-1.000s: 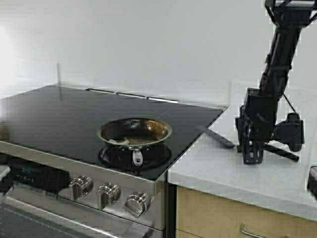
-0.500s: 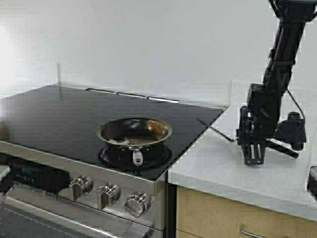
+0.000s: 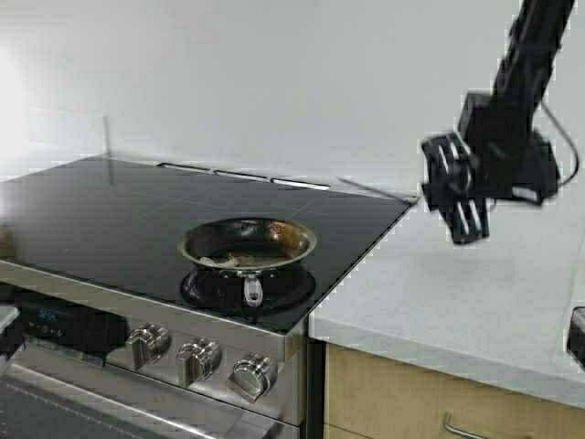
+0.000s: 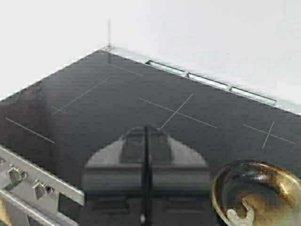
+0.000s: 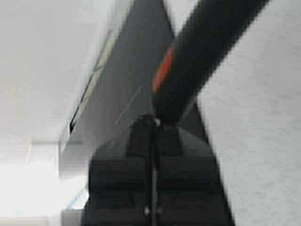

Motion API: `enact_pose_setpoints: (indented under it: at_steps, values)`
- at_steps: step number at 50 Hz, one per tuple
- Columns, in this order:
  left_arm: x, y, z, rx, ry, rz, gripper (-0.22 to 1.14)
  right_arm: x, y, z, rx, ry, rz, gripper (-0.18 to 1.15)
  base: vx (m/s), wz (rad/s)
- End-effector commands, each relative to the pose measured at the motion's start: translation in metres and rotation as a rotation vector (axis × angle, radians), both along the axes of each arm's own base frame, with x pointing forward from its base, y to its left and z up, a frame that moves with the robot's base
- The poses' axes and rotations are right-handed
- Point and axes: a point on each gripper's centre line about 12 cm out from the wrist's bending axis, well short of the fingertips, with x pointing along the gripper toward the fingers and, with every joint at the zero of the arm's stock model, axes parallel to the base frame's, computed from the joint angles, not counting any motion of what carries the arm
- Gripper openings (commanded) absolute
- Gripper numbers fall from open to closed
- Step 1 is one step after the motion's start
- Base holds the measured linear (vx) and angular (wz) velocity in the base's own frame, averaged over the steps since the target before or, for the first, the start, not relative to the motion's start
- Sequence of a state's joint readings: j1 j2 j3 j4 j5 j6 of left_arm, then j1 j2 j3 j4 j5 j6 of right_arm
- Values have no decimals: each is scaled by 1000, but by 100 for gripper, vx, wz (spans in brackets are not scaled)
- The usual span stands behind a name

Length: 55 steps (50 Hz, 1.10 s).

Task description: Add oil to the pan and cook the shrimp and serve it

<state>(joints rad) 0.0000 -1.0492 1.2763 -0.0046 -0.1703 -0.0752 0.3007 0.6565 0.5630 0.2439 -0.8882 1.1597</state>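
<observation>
I'm seeing the pan (image 3: 248, 243) as shiny steel at the rim, browned dull inside | stove top (image 3: 137, 206) showing as glossy black glass | knobs (image 3: 201, 358) looking like brushed metal | counter (image 3: 457, 302) reading as pale, matt, faintly speckled stone | cabinet front (image 3: 393, 398) appearing as light wood

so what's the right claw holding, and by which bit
The right claw is shut on the end of a long dark utensil handle with an orange band, lifted above the white counter.
</observation>
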Motion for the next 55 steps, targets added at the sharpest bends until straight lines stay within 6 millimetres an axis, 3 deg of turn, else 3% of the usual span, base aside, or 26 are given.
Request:
enact_pose_setpoints:
  at_steps: [1, 6, 10, 14, 19, 21, 27, 40, 55]
  values:
    - [2, 0, 4, -6, -2, 2, 3, -7, 21, 54, -90, -122, 91, 10, 0, 0]
    - [3, 0, 6, -32, -3, 3, 6, -20, 41, 73, -205, -174, 192, 10, 0, 0]
    - [3, -1, 6, -41, -3, -1, 20, -31, 53, 84, -294, -210, 252, 10, 0, 0]
    - [5, -5, 6, -46, 4, -25, 51, -40, 61, 94, -349, -237, 287, 10, 0, 0]
    - [11, -12, 1, -57, 43, -58, 102, -50, 65, 105, -398, -270, 307, 10, 0, 0]
    - [14, -15, -1, -68, 62, -71, 112, -54, 66, 108, -417, -282, 312, 10, 0, 0]
    - [23, -22, -3, -132, 101, -92, 97, -64, 66, 123, -448, -323, 304, 10, 0, 0]
    - [28, -39, -27, -241, 188, -147, 100, -76, 54, 150, -496, -370, 257, 10, 0, 0]
    - [49, -61, -96, -301, 329, -175, 100, -78, 51, 161, -522, -392, 245, 10, 0, 0]
